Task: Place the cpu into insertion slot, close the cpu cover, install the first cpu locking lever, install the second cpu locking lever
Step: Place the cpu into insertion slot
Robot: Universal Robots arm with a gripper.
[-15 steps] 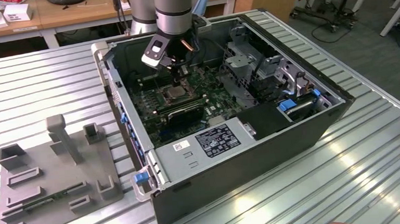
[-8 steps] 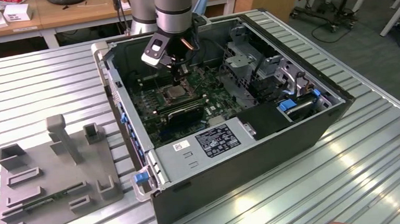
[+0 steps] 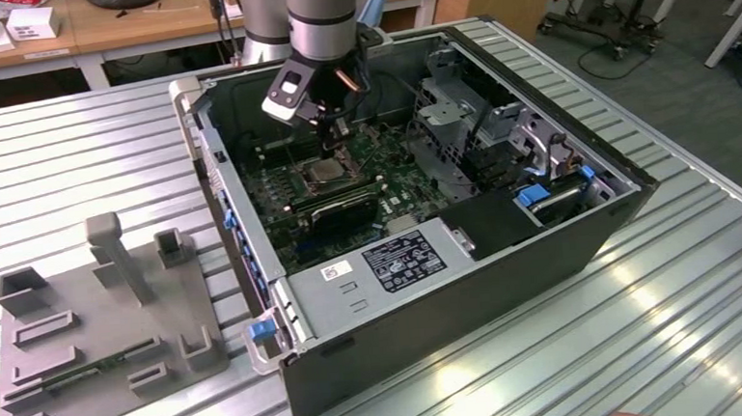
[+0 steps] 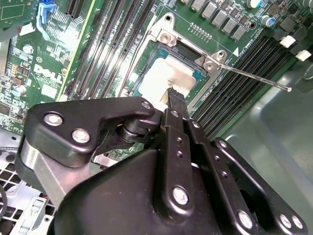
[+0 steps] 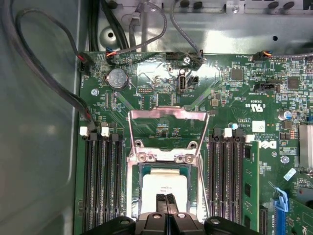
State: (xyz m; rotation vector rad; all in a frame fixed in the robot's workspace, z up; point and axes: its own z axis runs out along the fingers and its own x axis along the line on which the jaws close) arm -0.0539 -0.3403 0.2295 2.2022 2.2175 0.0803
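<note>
Gripper (image 5: 165,198) jaws together, empty, tips just over the cpu (image 5: 164,182), which lies in the insertion slot (image 5: 138,196); cpu cover (image 5: 166,115) open. I'd keep any touch light and vertical, and confirm it sits flat.

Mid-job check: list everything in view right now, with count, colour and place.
computer case: one, black, open, on slatted metal table
motherboard: one, green, inside case
cpu: one, silvery, seated in insertion slot
cpu cover: one, silver, swung open beside slot
memory slots: several, black, both sides of insertion slot
locking levers: two, thin silver rods, one on each side of insertion slot
power supply: one, silver, case's near end in exterior view
fixture block: one, grey, on table, exterior view's left of case
gripper: one, black, shut, tips over cpu
</note>
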